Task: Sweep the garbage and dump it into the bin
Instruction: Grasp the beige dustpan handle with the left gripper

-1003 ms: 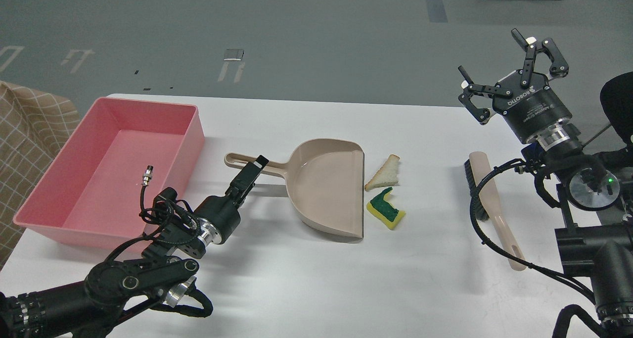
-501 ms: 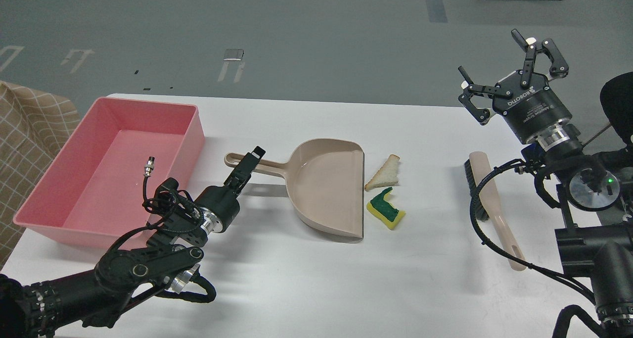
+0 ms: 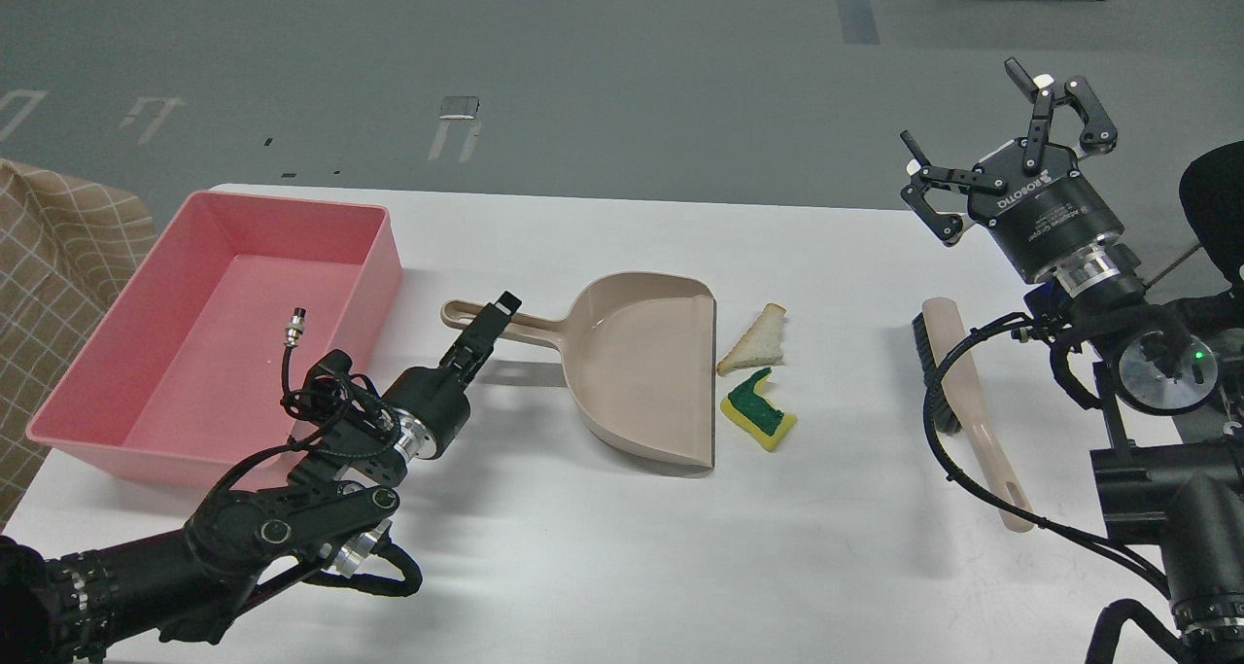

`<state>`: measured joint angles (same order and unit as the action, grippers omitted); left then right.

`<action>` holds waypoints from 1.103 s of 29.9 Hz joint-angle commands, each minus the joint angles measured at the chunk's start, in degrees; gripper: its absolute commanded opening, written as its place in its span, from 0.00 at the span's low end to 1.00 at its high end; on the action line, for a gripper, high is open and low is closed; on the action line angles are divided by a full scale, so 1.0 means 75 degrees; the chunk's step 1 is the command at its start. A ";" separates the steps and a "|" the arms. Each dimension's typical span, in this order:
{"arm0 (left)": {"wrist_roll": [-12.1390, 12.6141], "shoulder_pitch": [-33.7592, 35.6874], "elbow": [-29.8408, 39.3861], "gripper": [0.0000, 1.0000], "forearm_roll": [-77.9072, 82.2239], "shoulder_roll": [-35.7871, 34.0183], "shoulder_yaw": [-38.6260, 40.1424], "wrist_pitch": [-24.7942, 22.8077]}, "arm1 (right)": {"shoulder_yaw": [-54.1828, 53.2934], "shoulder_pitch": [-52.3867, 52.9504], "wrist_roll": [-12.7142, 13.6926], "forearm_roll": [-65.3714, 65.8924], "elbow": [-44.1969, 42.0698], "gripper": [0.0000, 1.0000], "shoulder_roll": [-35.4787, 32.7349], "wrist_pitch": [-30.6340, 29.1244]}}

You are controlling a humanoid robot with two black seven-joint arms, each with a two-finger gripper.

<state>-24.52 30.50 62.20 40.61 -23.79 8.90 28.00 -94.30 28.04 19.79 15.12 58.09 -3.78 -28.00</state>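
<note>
Lying across the white table (image 3: pixel 622 547), everything largest to smallest: the bin (image 3: pixel 107 440) sitting at the left edge, holding neither scrap of garbage. Resting near the middle, mouth facing right, the beige dustpan (image 3: pixel 637 372), its long handle pointing left toward the bin. Lying well off to the right, untouched, the brush (image 3: pixel 967 401), bristles along its left side.

Reaching in over the dustpan handle, the left gripper (image 3: pixel 491 319); seen dark and edge-on, so not possible to tell whether spread or closed, nor whether actually touching the handle. Hanging raised above the far right corner, well apart from the brush, the right gripper (image 3: pixel 1011 124), fingers spread wide and carrying nothing.

Sitting just beside the dustpan's lip, still on the table: the sponge (image 3: pixel 760 411) nearer, the bread slice (image 3: pixel 756 341) just beyond it.

Judging by this layout, hardly begun: nothing swept, nothing dumped. Remaining: securing the dustpan, taking up the brush, pushing both scraps leftward into the pan, then tipping it over the bin.
</note>
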 commanded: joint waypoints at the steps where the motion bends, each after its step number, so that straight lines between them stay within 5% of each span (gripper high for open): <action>1: -0.0012 0.0011 -0.0009 0.77 0.0012 -0.0015 0.0008 0.0000 | 0.0011 0.0000 -0.0002 0.0000 0.0000 1.00 0.0000 0.0000; 16: -0.0012 0.0058 0.0003 0.64 0.0012 -0.0051 -0.0003 0.0000 | 0.0011 -0.0011 -0.0002 0.0000 0.0000 1.00 0.0012 0.0000; 24: -0.0012 0.0058 0.0003 0.32 0.0012 -0.0062 -0.0015 0.0000 | 0.0011 0.0012 -0.0002 0.0000 0.0000 1.00 0.0024 0.0000; 25: -0.0012 0.0058 0.0003 0.20 0.0012 -0.0062 -0.0015 0.0000 | 0.0011 0.0012 -0.0002 0.0000 0.0000 1.00 0.0024 0.0000; 29: -0.0024 0.0058 0.0015 0.00 0.0012 -0.0051 -0.0003 0.0000 | 0.0011 0.0012 -0.0002 0.0000 0.0000 1.00 0.0024 0.0000; 33: -0.0035 0.0058 0.0015 0.00 0.0012 -0.0051 -0.0015 0.0000 | 0.0011 0.0012 -0.0002 0.0000 0.0000 1.00 0.0024 0.0000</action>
<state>-24.77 31.01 62.31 40.70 -24.20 8.88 28.00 -94.21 28.13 19.79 15.12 58.09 -3.60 -28.00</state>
